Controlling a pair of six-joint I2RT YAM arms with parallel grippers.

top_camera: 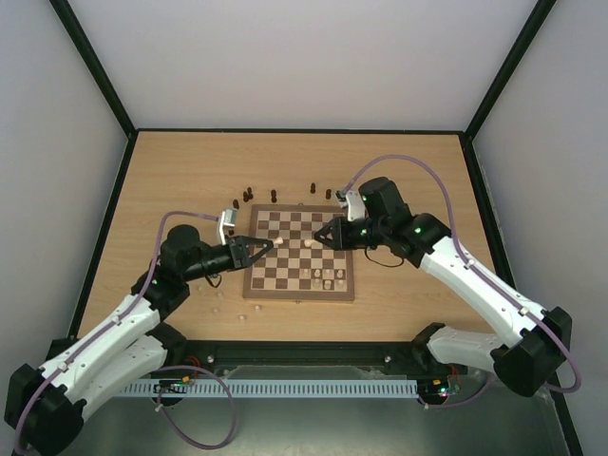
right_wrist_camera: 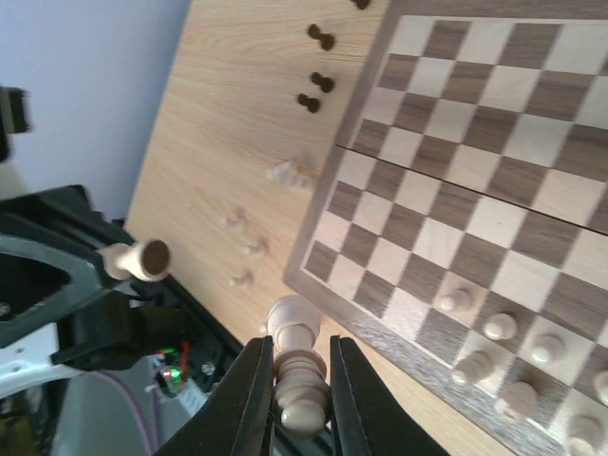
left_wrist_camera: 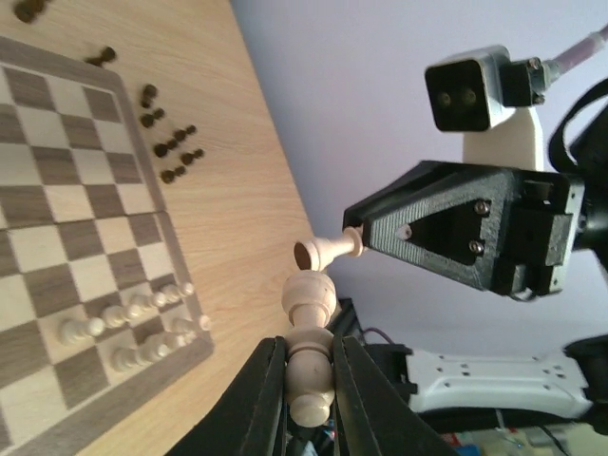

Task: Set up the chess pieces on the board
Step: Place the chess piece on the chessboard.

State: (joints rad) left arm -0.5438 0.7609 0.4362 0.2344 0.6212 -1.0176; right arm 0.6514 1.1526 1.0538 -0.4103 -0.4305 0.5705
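board (top_camera: 275,271) sits mid-counter (top_camera: 171,171). placed cream pieces (top_camera: 328,277) cluster on squares at its 5 o'clock corner. dark pieces (top_camera: 249,196) lie loose on the counter off its 12 o'clock edge, stray cream pieces (top_camera: 219,294) off its 8 o'clock corner. left claw (top_camera: 271,245) narrow, pinching one cream figure (left_wrist_camera: 309,356) over the board's 9 o'clock side. right claw (top_camera: 320,237) narrow, pinching a second cream figure (right_wrist_camera: 296,366) over the board, just 1 o'clock of centre. both figures held base outward, near each other, not touching.

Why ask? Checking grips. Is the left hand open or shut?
Shut: the left hand clamps a pale chess piece, fingers touching both sides.
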